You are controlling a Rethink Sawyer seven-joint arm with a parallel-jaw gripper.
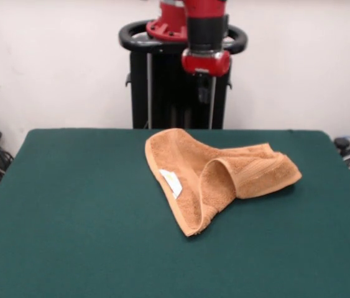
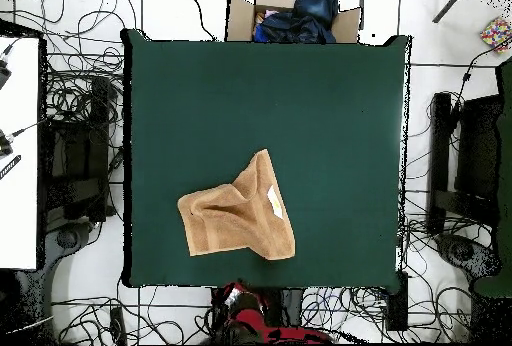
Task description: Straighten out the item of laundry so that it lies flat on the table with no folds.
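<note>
From the front, the nearest stretch of the table is bare green cloth. Beyond it the towel lies crumpled toward the far middle of the tabletop — one pointed corner reaches toward the camera, a flap is rolled over itself at the centre, and a banded part trails off to the right. A small white tag shows on its left slope. The front view gives the height of that raised fold; the overhead view flattens it into creases, but shows the outline better — a rough wedge with one point aimed at the table's centre, the towel sitting close to the edge by the robot's base.

Farthest back, the gripper hangs above the table's far edge, clear of the towel. Whether its fingers are parted or closed cannot be told against the dark pedestal. Only the overhead view shows a cardboard box holding dark cloth beyond the opposite edge.
</note>
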